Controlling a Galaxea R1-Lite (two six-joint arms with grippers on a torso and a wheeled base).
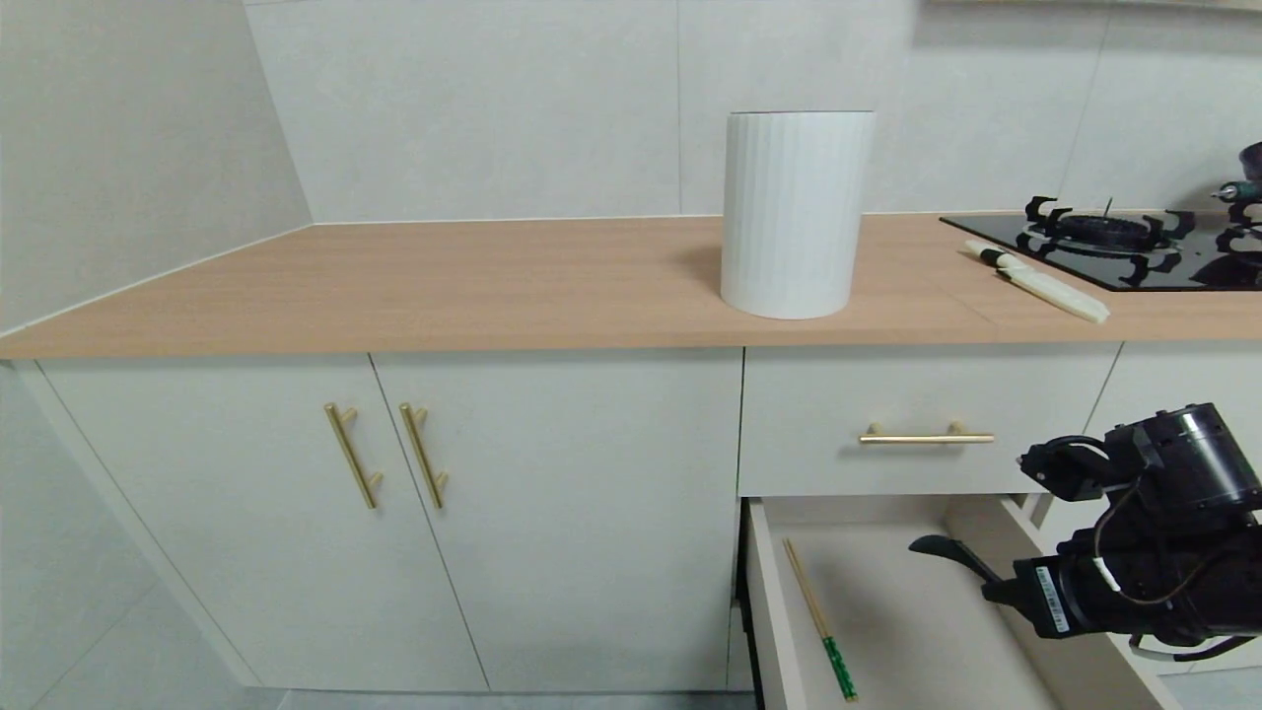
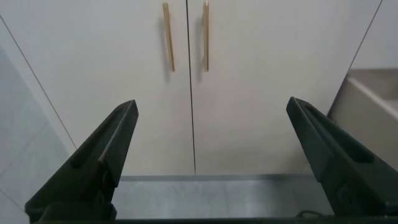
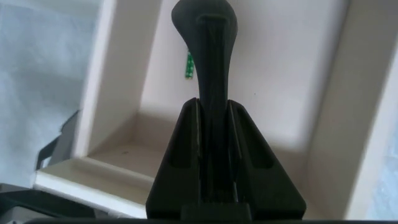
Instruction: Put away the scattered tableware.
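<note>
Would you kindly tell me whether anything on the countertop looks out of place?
Yes: a cream utensil with a black band lies askew on the countertop beside the cooktop, loose while chopsticks already lie in the open drawer.

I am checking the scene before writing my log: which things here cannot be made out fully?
Black utensil in the right gripper: its held end hidden inside the gripper, right wrist view.
Drawer: front cut off by the head view's bottom edge.
White container: inside hidden by its own wall, head view.
Stove: cut off by the head view's right edge.
</note>
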